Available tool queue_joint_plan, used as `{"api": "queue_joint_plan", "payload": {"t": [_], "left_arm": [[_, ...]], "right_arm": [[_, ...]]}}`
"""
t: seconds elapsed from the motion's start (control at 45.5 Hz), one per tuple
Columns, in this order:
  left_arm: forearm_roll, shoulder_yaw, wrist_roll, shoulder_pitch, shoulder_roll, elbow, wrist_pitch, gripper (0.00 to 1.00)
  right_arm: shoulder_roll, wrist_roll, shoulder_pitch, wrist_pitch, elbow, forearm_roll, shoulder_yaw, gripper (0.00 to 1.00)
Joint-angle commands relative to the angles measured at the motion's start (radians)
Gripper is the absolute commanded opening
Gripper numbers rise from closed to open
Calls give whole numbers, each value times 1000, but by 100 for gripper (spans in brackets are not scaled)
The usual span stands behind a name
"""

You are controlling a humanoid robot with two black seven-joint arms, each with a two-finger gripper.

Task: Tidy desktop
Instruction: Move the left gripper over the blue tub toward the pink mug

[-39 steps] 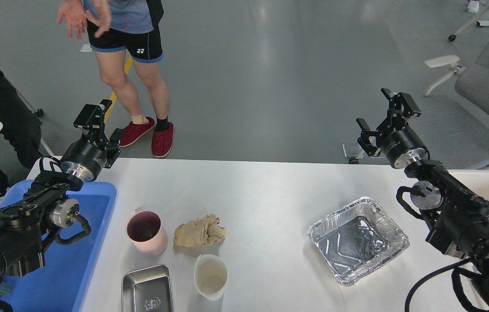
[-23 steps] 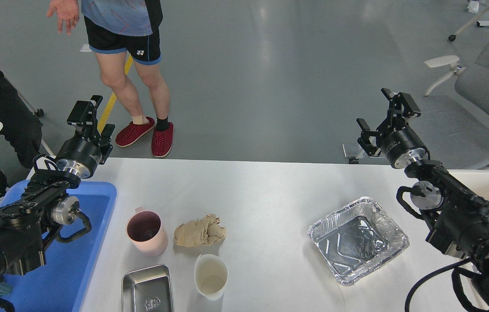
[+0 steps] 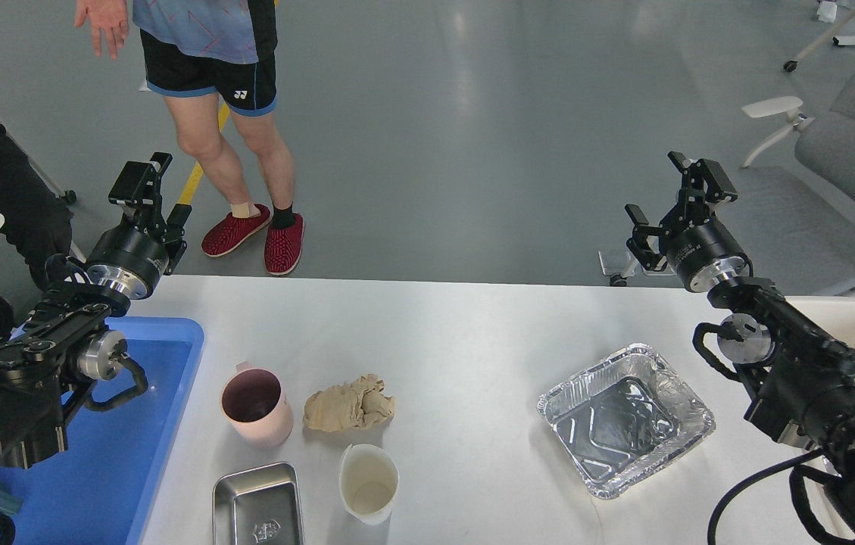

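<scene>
- Worktop [image 3: 472, 333] fills the lower view; all items on it, none gripped. My read: tidying not started, left arm moving, right arm still.
- 7 o'clock, near edge: steel tray [image 3: 257, 503], empty.
- Just right of it: white cup [image 3: 369, 482], nothing visible inside.
- Further back: pink cup [image 3: 255, 405], dark inside, contents unclear; crumpled paper [image 3: 349, 405] just beside it at 3 o'clock.
- 4 o'clock: foil tray [image 3: 625, 420], empty, well apart from the cups.
- 9 o'clock: blue bin [image 3: 124, 454]; small teal object in near corner.
- Left pincer [image 3: 151, 193] at 10 o'clock, off the far edge; spread or not, can't tell.
- Right pincer [image 3: 681, 200] at 2 o'clock, fingers spread, holding nothing.
- Next, likely: left arm draws back, leaving paper and pink cup where they are.
</scene>
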State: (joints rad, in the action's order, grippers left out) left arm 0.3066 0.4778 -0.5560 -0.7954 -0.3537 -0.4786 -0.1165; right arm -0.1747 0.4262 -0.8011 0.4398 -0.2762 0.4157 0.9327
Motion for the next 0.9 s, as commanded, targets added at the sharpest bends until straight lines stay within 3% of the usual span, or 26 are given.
{"api": "queue_joint_plan", "payload": {"t": [0.0,0.198,0.308,0.484,0.704,0.792,0.88], "left_arm": [[2,-91,94,-39,-65,-11,-100,96],[9,-427,76,-126,-312,-43,-256,96],[69,-547,38,-165,-523,-133,-337,96],[354,-561,24,-284,-939,-411,-436,96],[583,-551,24,-331,-1349,-756,-572,96],[632,-550,24,-335,-1458,-833,-615,96],[646,-548,25,-343,-1490,-842,-621,96]], "right_arm": [[9,-1,-1,-4,-1,0,0,100],[15,-1,-7,-4,-3,0,0,100],[18,-1,-9,-4,-3,0,0,100],[37,-1,-10,-6,-1,0,0,100],[58,-1,-12,-7,-1,0,0,100],[60,-1,-12,-7,-3,0,0,100],[60,-1,-12,-7,-3,0,0,100]]}}
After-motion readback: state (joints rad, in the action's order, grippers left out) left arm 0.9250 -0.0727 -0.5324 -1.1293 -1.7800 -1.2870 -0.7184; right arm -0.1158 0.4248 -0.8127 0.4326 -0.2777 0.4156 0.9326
